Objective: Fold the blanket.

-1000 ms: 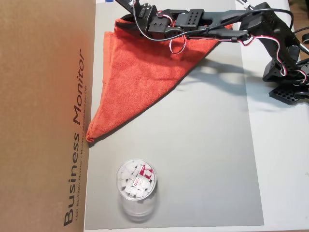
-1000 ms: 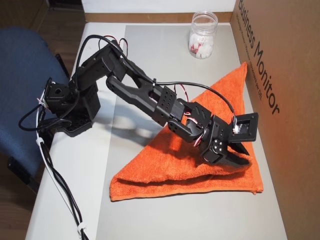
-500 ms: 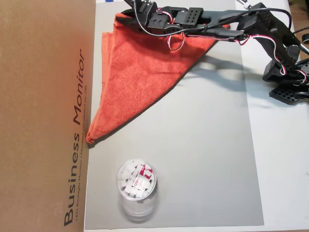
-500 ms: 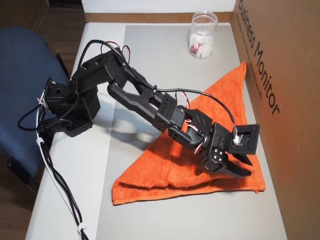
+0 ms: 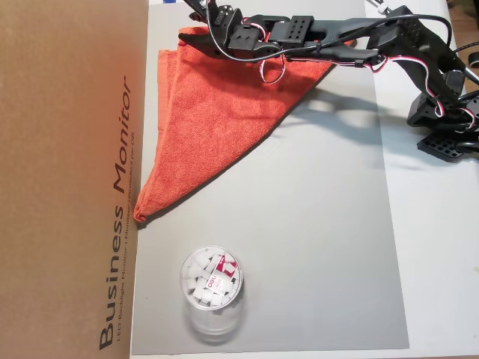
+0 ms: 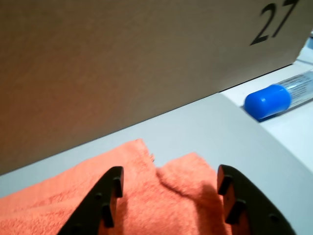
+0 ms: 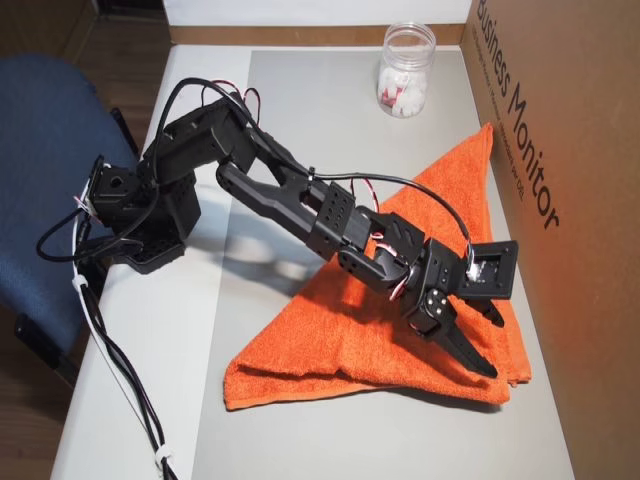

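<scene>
The blanket (image 5: 217, 105) is an orange-red terry towel lying folded into a triangle on the grey mat (image 5: 314, 224), with one long side against the cardboard box. In the other overhead view the blanket (image 7: 330, 330) has its doubled edge toward the table's near side. My gripper (image 7: 493, 347) hovers open over the blanket's corner beside the box, and it sits at the top edge of an overhead view (image 5: 198, 13). In the wrist view the gripper (image 6: 170, 174) has both black fingers (image 6: 105, 200) spread apart, with the blanket's layered corners (image 6: 188, 169) between them and nothing gripped.
A tall cardboard box (image 5: 67, 179) printed "Business Monitor" walls one side of the mat (image 7: 570, 200). A clear jar (image 5: 212, 283) of white pieces stands on the mat beyond the blanket's far tip (image 7: 404, 75). A blue-capped tube (image 6: 274, 100) lies past the mat's corner. A blue chair (image 7: 40, 150) stands behind the arm's base.
The gripper has stayed over the blanket near the corner by the box. Its jaws now stand wide apart above the cloth.
</scene>
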Robot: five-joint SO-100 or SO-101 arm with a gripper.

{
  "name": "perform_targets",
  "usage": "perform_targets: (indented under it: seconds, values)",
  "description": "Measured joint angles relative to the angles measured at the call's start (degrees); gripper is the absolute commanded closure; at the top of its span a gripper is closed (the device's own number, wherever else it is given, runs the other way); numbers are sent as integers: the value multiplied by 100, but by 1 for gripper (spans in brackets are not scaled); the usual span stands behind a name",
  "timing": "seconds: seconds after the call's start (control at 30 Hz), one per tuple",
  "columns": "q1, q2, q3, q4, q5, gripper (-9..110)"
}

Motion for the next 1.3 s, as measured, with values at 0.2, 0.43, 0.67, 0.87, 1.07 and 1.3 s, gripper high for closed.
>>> perform_targets:
  seconds: [0.2,0.43,0.67,0.87,1.07,1.3]
  values:
    - [62,0,387,0,0,81]
    - [105,615,1002,0,0,81]
    - [299,1028,1195,0,9,81]
    - [404,1477,1608,0,9,81]
    - [571,1626,1688,0,9,81]
    - [976,1635,1688,0,35,81]
